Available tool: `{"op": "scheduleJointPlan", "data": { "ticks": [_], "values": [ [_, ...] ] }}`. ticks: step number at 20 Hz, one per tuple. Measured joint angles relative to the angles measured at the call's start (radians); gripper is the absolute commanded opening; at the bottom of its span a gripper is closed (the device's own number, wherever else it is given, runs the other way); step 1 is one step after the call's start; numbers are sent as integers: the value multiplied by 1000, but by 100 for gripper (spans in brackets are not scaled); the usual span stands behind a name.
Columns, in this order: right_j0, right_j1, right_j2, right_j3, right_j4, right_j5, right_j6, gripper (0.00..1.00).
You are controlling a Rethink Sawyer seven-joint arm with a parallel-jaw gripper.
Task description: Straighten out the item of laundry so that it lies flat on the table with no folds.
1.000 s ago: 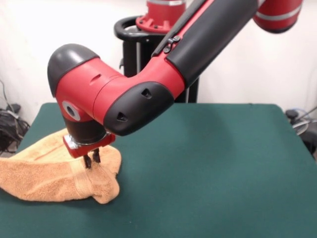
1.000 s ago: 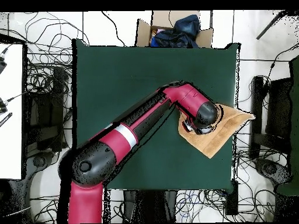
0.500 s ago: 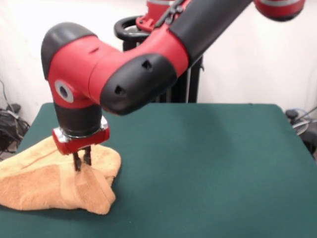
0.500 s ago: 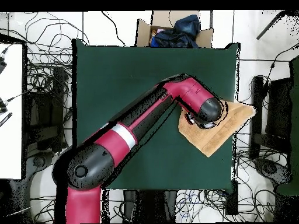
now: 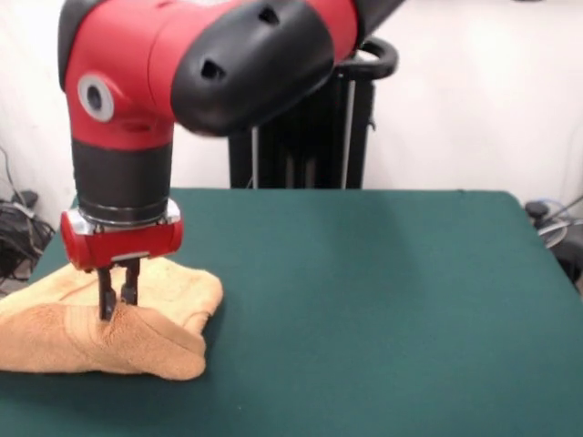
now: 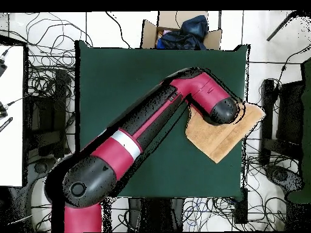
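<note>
One peach-tan terry towel (image 5: 100, 323) lies bunched on the dark green tabletop (image 5: 383, 300), at the tabletop's edge, with one corner hanging past that edge in the overhead view (image 6: 222, 130). Seen from the front, the towel is not flat: a raised ridge of cloth stands up in its middle, and a rounded fold curls along the side that faces the open green surface. A woven border band shows faintly on the towel's near side, just left of the fingers.

The one claw (image 5: 117, 291) comes straight down onto that ridge. Its two dark fingers (image 5: 130, 280) stand close together with a pinch of towel cloth between them, so it is closed on the towel. Above the claw sit a red wrist block and the black and red arm (image 5: 137, 100), which covers part of the towel from overhead.

Beyond the tabletop, overhead, one cardboard box (image 6: 180, 33) holding dark blue fabric rests on the floor, among many loose cables.
</note>
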Motion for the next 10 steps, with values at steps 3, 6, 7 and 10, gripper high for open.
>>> {"op": "scheduleJointPlan", "data": {
  "ticks": [3,6,7,10],
  "values": [
    [-1,-39,22,0,36,45,-21,0],
    [-8,-89,73,1,106,92,-82,0],
    [-11,-98,85,1,122,100,-97,0],
    [-35,-154,163,1,233,137,-215,0]
  ]
}}
